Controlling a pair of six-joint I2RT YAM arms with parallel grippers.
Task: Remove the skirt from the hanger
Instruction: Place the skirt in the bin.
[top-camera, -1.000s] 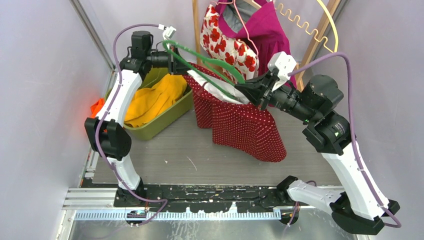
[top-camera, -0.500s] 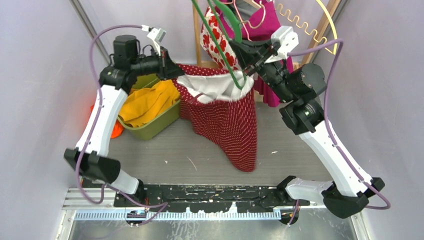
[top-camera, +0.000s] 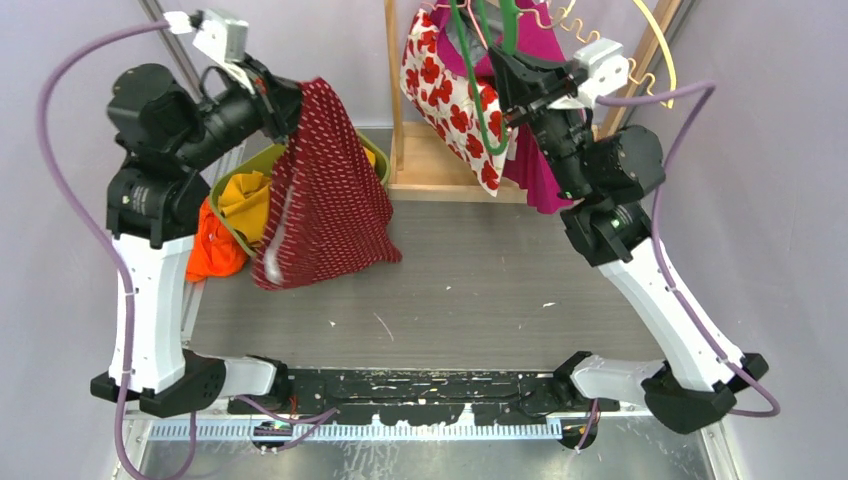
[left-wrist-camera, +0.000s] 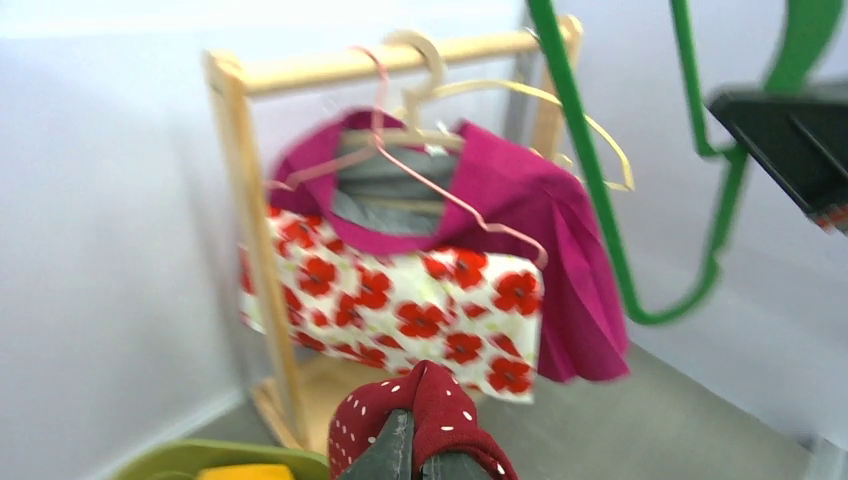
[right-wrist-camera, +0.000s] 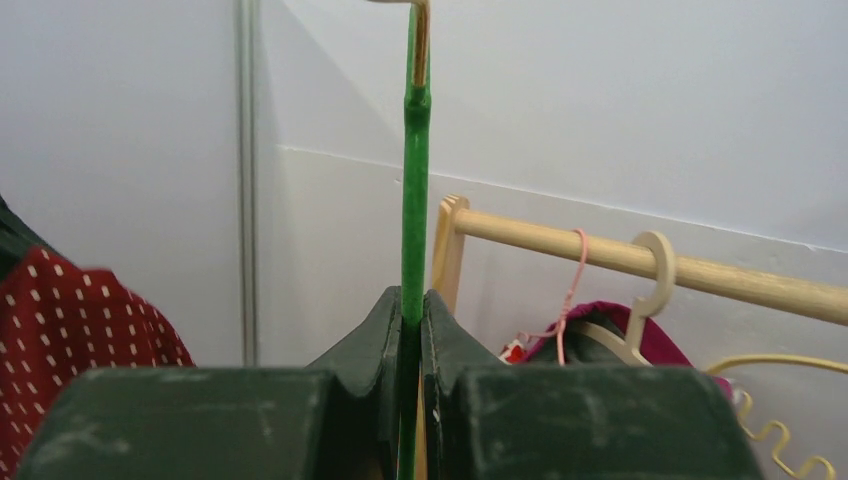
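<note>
The dark red white-dotted skirt (top-camera: 325, 190) hangs free from my left gripper (top-camera: 290, 100), which is shut on its top fold high at the left; it also shows in the left wrist view (left-wrist-camera: 440, 410), pinched in that gripper (left-wrist-camera: 418, 440). The green hanger (top-camera: 482, 90) is bare and apart from the skirt, held upright by my right gripper (top-camera: 505, 80), which is shut on it near the clothes rack. In the right wrist view the gripper (right-wrist-camera: 413, 310) clamps the hanger's green rod (right-wrist-camera: 414, 200). The hanger also shows in the left wrist view (left-wrist-camera: 600, 210).
A green bin (top-camera: 235, 170) with yellow cloth (top-camera: 243, 200) sits under the hanging skirt; orange cloth (top-camera: 208, 250) lies beside it. A wooden rack (top-camera: 395, 90) at the back holds a poppy-print garment (top-camera: 450, 105), a magenta garment (top-camera: 535, 165) and a yellow wavy hanger (top-camera: 640, 60).
My left gripper pulled the skirt off the hanger and carried it up and left over the bin. My right gripper lifted the bare hanger up toward the rack.
</note>
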